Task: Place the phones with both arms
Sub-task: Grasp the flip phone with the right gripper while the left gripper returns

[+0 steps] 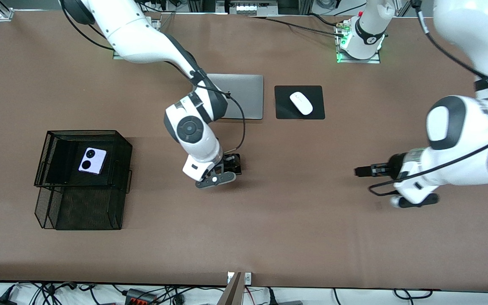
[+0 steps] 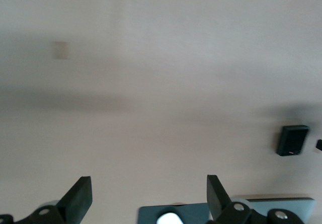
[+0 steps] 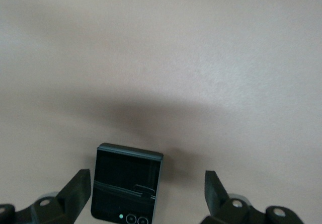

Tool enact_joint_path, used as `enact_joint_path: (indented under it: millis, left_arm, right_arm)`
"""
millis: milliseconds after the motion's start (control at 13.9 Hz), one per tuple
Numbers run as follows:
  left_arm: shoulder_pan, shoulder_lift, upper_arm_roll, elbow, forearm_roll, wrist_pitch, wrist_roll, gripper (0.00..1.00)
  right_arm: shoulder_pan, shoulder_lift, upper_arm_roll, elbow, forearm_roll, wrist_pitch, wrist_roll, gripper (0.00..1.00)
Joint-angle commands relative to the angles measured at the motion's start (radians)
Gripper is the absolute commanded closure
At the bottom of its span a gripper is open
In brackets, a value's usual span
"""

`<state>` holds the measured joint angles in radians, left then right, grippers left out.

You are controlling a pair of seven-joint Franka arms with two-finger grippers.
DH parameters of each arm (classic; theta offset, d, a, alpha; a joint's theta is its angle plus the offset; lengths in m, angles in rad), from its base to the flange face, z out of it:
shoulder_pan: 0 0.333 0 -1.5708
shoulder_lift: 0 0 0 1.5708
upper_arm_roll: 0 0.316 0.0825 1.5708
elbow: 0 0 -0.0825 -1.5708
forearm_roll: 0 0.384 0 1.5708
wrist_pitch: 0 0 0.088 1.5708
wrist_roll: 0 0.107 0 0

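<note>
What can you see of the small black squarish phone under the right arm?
The small black squarish phone lies flat on the brown table, near its middle. It has a glossy dark face, a thin greyish edge band and two small round lenses at one end. The right hand is open above it, fingers straddling it, apparently not touching.

**Tally on the counter: two of each robot part, two phones, singles of the rest**

Two white robot arms show: the right arm point(image 1: 193, 131) and the left arm point(image 1: 459, 144). Each carries one black gripper, so two: the right gripper point(image 1: 232, 164) and the left gripper point(image 1: 359, 171).

Two phones are visible: one lavender phone point(image 1: 92, 160) and one small black phone point(image 3: 128, 183).

There is one each of the black wire-mesh rack point(image 1: 83, 134), silver laptop point(image 1: 244, 93), white mouse point(image 1: 301, 103), black mouse pad point(image 1: 284, 110) and brown counter point(image 1: 269, 220).
</note>
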<state>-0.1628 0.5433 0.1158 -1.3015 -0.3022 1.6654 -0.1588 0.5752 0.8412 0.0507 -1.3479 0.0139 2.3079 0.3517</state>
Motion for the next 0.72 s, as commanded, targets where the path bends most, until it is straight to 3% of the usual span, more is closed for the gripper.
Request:
enact_joint_path:
  millis: [0,358,645]
  left_arm:
    - [0.012,-0.071,-0.019,-0.080,0.122,0.000,0.010,0.00]
    - [0.051,-0.207,-0.016,-0.196,0.195,-0.035,0.008,0.00]
    - [0.107,-0.298,-0.016,-0.205,0.279,-0.104,0.016,0.00]
  right_arm:
    - [0.046,0.044,-0.020,0.046,-0.015,-0.004,0.026,0.00]
    - [0.075,0.078,-0.025,0.052,-0.015,-0.004,0.105,0.00]
    - [0.080,0.087,-0.025,0.052,-0.015,-0.005,0.108,0.00]
